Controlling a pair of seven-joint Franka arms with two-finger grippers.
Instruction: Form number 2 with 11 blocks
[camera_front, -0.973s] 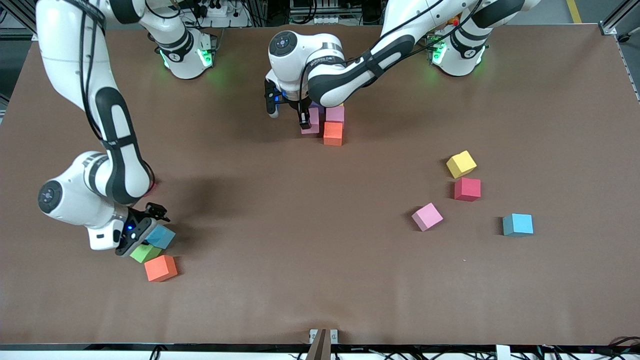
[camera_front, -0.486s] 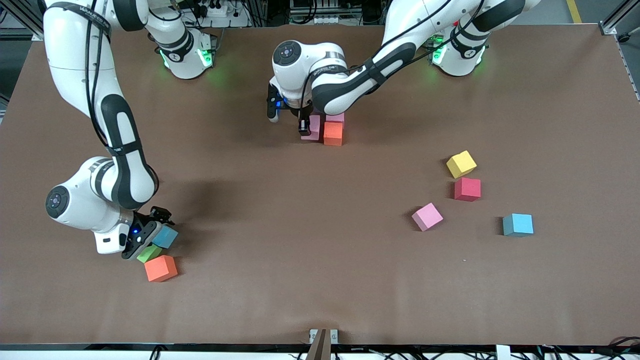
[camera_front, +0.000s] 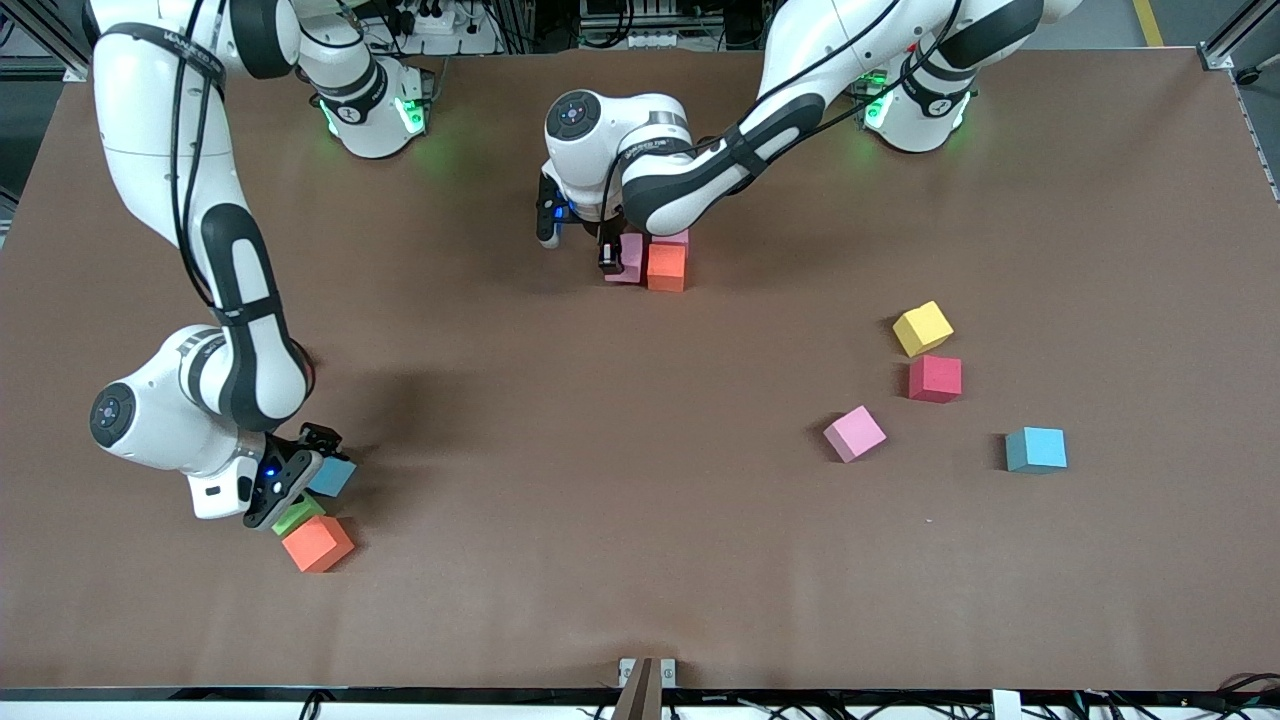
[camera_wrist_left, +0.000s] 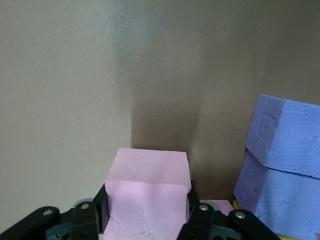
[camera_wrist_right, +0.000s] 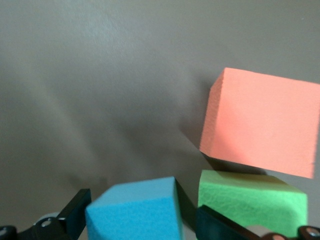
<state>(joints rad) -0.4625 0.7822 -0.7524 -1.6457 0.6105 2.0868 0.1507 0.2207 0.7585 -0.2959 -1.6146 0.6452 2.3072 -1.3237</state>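
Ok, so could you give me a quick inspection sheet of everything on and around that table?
Surface: brown table, bare between the blocks.
Job's things: started digit of orange, pink and purple blocks near the arms' bases; yellow block, red block, loose pink block and light blue block toward the left arm's end; green block and orange block toward the right arm's end.
Clutter: nothing seen.
Grippers: left gripper shut on held pink block beside the digit; right gripper open around blue block.
Cables: black, along both arms.
Surroundings: metal frame, wiring.
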